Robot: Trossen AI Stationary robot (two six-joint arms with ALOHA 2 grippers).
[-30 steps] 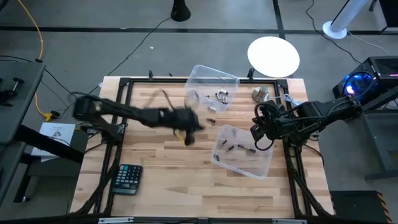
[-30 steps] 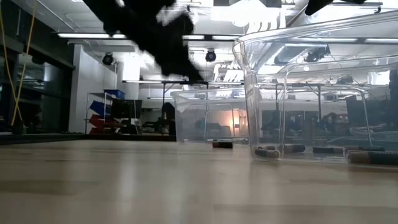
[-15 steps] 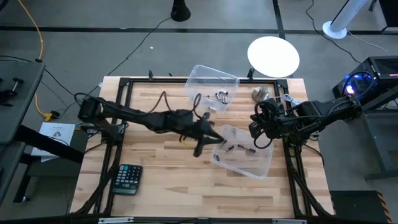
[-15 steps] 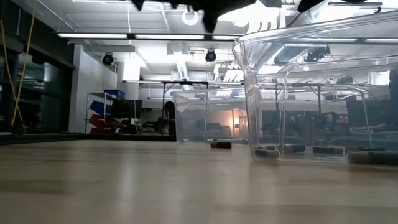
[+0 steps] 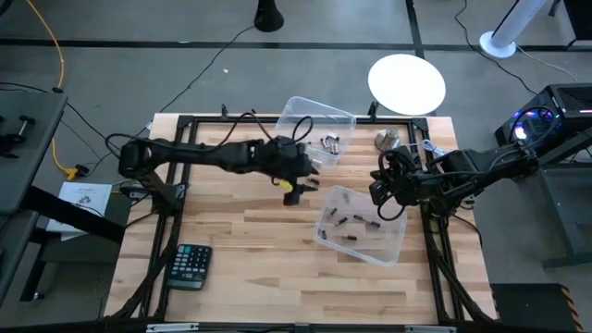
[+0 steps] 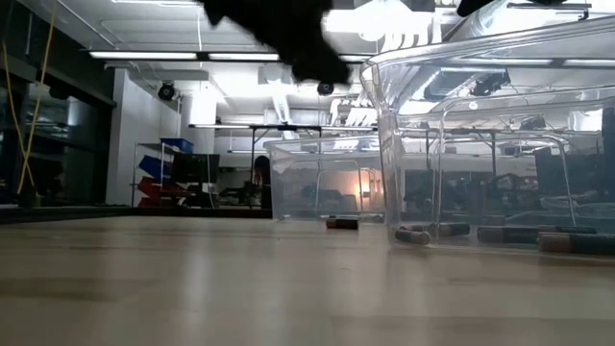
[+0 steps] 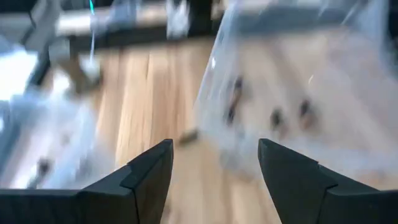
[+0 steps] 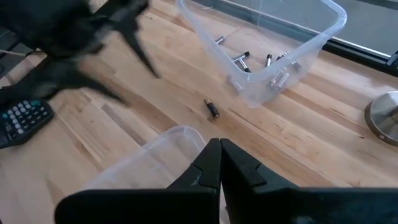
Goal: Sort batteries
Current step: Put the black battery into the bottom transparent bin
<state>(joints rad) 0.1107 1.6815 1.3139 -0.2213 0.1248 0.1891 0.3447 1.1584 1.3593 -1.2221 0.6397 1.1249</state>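
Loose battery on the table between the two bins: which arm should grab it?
Left. Its gripper hovers open right beside the loose battery; the right gripper is shut, over by the near bin's far side.

I saw pale, matt wood planking on the table (image 5: 231, 240), two clear glossy plastic bins (image 5: 361, 242), and a shiny metal knob (image 5: 387, 141).
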